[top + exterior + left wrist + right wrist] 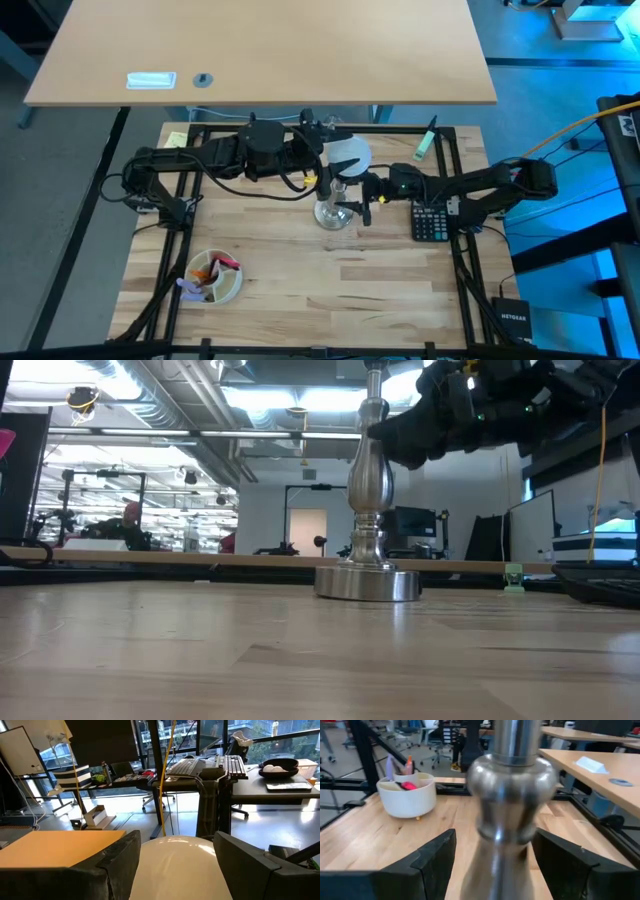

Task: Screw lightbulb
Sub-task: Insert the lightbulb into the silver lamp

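Observation:
The white frosted lightbulb [349, 154] is held in my left gripper [327, 158], up off the table at the top of the stand; its globe fills the gap between the fingers in the left wrist view [180, 867], and its screw base is hidden. The silvery flared stand [330, 212] rests upright on its round foot [368, 583] at the table's middle. My right gripper [358, 200] is open, with its fingers on either side of the stand's upper stem [507, 795]. I cannot tell whether they touch it. My left gripper pinches the bulb's round globe [150, 870] between its two fingers, one on each side. The fingers come about level from the table's left. The bulb is lifted clear of the table, at the top of the stand.
A white bowl [214, 279] with small coloured items stands at the near left. A black calculator [430, 221] lies right of the stand, under my right arm. A green marker [426, 143] and a yellow note [176, 140] lie along the far edge.

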